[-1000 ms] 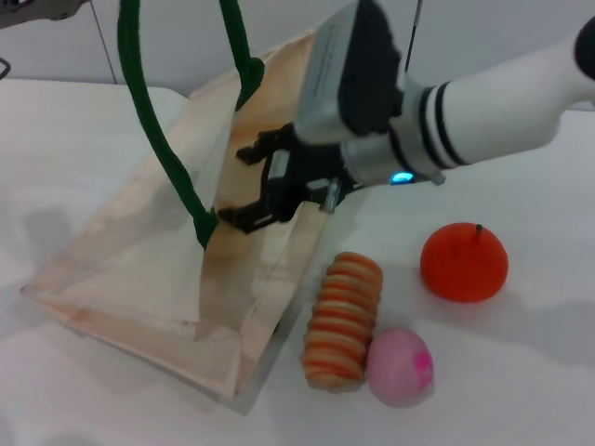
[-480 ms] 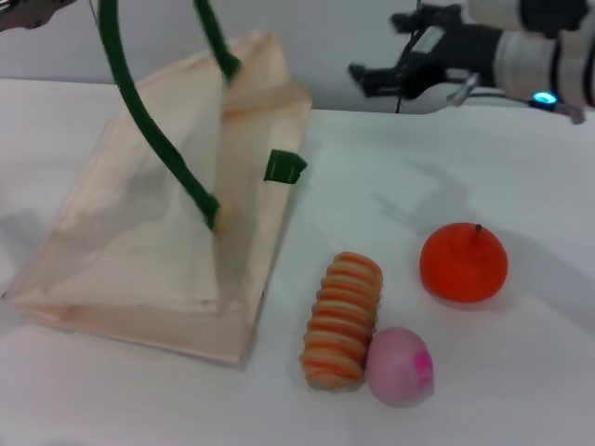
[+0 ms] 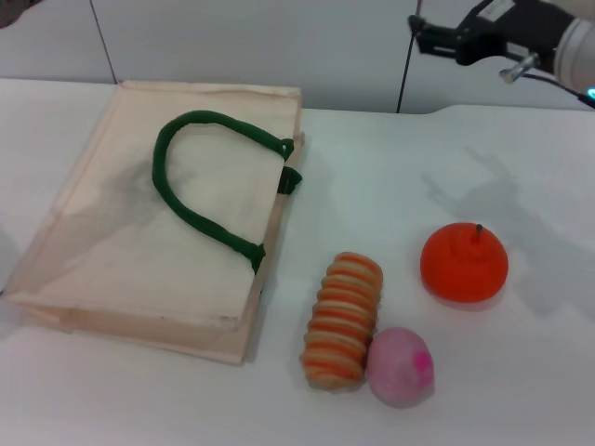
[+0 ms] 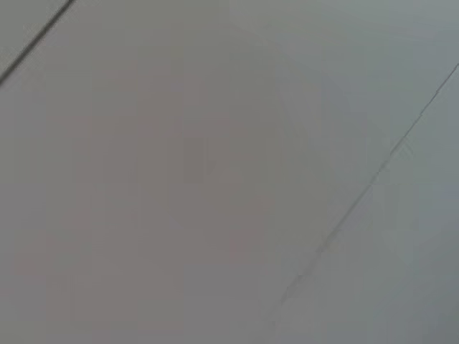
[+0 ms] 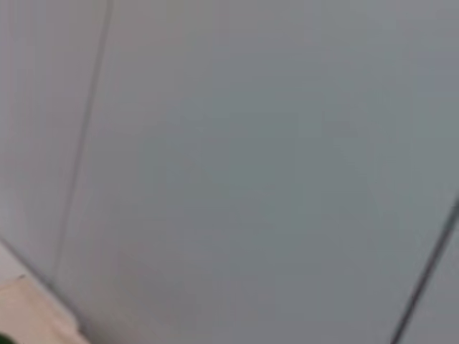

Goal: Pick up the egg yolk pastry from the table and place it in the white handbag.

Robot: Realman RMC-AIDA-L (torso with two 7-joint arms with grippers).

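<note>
The white handbag [image 3: 121, 260] lies flat on the table at the left, with its dark green handles [image 3: 191, 204] resting on top of it. The egg yolk pastry shows in no view. My right gripper [image 3: 437, 35] is raised at the far right, above the table's back edge, open and empty, well away from the bag. Only a sliver of my left arm [image 3: 14, 11] shows at the far left corner. A corner of the bag [image 5: 25, 315] shows in the right wrist view. The left wrist view shows only a grey wall.
A long orange-and-cream striped roll [image 3: 343, 319] lies right of the bag's near corner, with a pink ball [image 3: 400, 365] touching it. An orange fruit [image 3: 464, 262] sits farther right. A dark seam runs down the back wall.
My right gripper drew out of the bag and rose to the far right. The handles were let go, and the bag dropped from propped open to lying flat.
</note>
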